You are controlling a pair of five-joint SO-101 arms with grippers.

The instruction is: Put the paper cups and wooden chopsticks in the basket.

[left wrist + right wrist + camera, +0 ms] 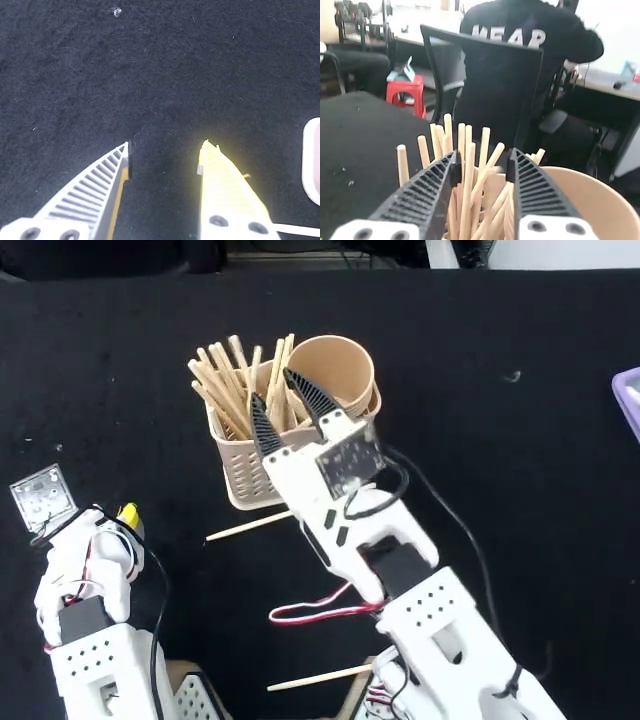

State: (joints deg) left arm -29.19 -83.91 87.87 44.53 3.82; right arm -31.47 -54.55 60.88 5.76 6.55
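Black cloth (520,540) offers open room on both flanks. My left gripper (165,146) hangs with fingers spread, empty. One loose chopstick (248,527) lies just beside the basket (240,480); a second chopstick (320,677) lies near the arm bases. I judge both outstanding. Bundled chopsticks (225,380) and paper cup (335,365) stand in the basket, my right gripper (270,385) spread around the sticks.

White plastic shells, black motors, perforated plates. Right arm (400,570), reaching the basket (240,475): black ribbed jaws, red-and-white wire loop (315,612), black cable (455,520). Left arm (90,600), well apart from the basket: one white ribbed jaw, one yellow, with black screws (219,220) at their bases.
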